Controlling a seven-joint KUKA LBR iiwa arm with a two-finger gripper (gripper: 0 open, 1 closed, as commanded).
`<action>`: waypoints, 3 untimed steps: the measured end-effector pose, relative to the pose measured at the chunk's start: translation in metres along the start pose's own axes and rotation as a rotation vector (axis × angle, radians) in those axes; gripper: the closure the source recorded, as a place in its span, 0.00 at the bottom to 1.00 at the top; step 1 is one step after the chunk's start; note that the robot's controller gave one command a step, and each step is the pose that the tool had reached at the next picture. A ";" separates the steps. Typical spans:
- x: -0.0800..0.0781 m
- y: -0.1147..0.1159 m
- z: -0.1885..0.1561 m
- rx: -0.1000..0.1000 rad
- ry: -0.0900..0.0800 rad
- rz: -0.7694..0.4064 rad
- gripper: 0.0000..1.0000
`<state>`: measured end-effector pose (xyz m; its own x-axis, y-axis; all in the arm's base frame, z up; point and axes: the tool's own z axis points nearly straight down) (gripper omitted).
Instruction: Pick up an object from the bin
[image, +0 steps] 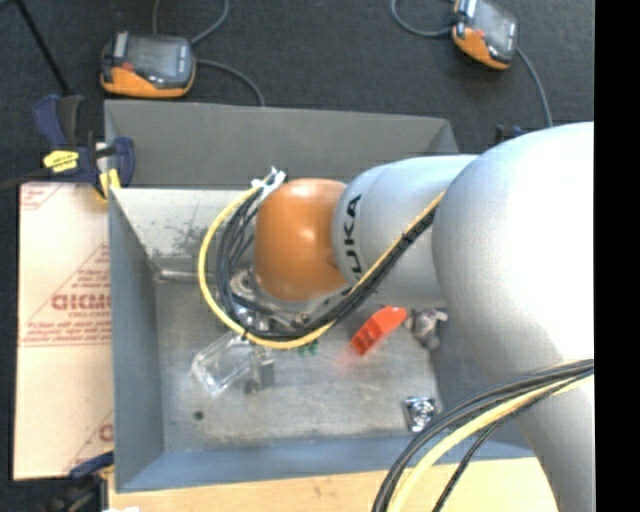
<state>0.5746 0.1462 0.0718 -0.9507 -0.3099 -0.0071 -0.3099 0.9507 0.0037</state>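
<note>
Black letters "UKA" stand on the silver arm (480, 250), just right of its orange cover (295, 240). No other text on it can be read.

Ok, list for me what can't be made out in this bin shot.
- Gripper: the orange cover and cables hide most of it. Whether it touches the clear plastic piece cannot be told.
- Green bit beside the orange block: too small to identify, half under the cables.
- Grey thing right of the block: partly under the arm, kind unclear.
- Bin, right side: covered by the arm.
</note>
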 end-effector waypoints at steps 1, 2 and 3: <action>0.000 0.000 0.000 0.000 0.000 0.003 1.00; 0.000 -0.001 -0.013 0.003 0.004 0.007 1.00; -0.001 -0.002 -0.035 0.003 0.003 0.011 1.00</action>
